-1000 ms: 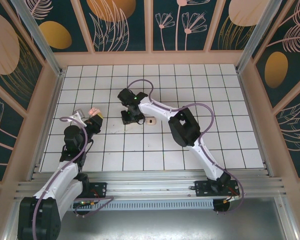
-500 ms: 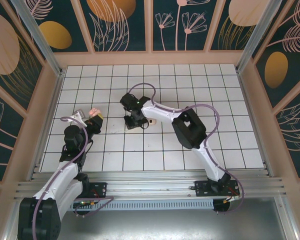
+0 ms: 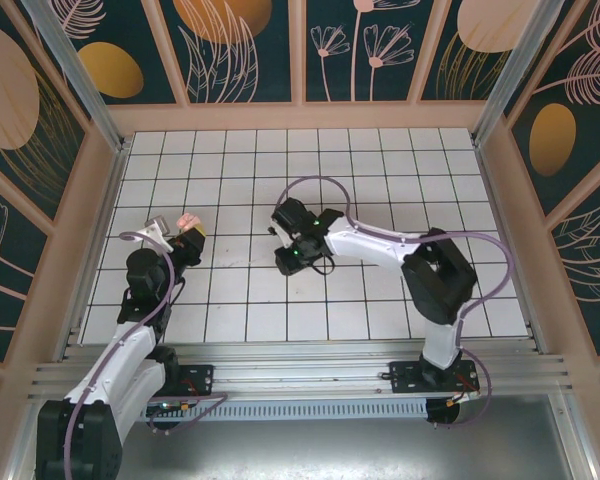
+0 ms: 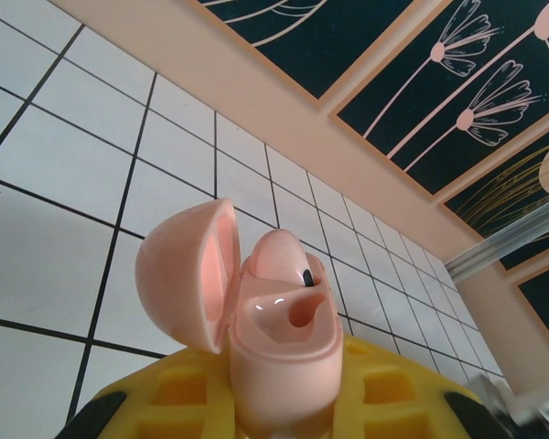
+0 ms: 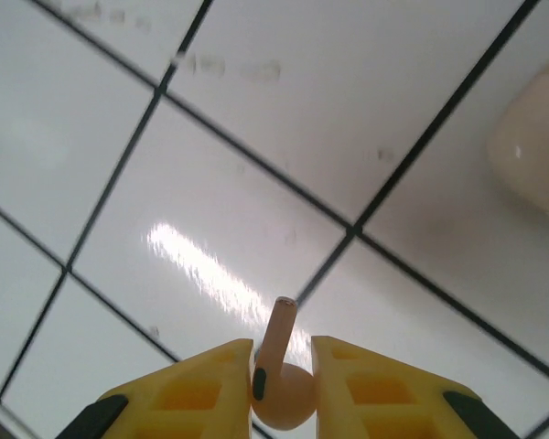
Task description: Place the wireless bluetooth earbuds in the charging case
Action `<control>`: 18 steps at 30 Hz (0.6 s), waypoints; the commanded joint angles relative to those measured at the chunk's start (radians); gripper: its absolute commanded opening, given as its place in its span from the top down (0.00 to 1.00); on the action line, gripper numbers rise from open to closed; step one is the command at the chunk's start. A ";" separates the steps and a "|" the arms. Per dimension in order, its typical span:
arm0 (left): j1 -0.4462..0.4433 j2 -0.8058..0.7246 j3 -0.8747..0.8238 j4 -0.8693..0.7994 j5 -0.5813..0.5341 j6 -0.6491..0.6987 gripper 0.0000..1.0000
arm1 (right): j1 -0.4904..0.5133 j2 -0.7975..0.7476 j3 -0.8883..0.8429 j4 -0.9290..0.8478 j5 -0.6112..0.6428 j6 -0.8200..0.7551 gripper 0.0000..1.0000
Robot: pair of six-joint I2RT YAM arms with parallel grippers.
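The charging case [image 4: 284, 347], salmon-pink, stands upright between the yellow fingers [image 4: 188, 398] of my left gripper [image 4: 288, 407], which is shut on it. Its lid [image 4: 183, 274] hangs open to the left. One earbud [image 4: 276, 251] sits in the far socket, while the near socket [image 4: 297, 311] is empty. In the top view the case [image 3: 188, 220] is at the left of the floor. My right gripper [image 5: 284, 366] is shut on a second earbud [image 5: 285, 398], whose stem [image 5: 279, 329] points out past the fingertips above the tiles. That gripper [image 3: 288, 262] hovers near the floor's middle.
A small beige piece [image 5: 535, 151] lies on the tiles at the right edge of the right wrist view. The white tiled floor [image 3: 380, 180] is bounded by peach walls [image 3: 300, 115] on three sides, and a metal rail [image 3: 300, 375] runs along the near edge.
My right gripper has moved right and toward the near edge with the earbud in it, and its arm now covers the beige piece in the top view. The left arm has stayed still.
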 commanded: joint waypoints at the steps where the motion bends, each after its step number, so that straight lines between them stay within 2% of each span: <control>1: 0.007 -0.016 0.029 0.010 0.012 0.018 0.94 | 0.008 -0.080 -0.086 0.029 -0.058 -0.216 0.78; 4: 0.007 -0.013 0.035 0.013 0.011 0.022 0.94 | 0.005 -0.101 -0.124 0.035 -0.056 -0.302 0.77; 10: 0.007 -0.003 0.050 0.010 0.014 0.028 0.94 | 0.005 -0.059 -0.111 -0.025 0.037 -0.394 0.78; 18: 0.007 0.000 0.057 0.007 0.008 0.040 0.94 | 0.007 -0.023 -0.102 -0.035 0.046 -0.482 0.77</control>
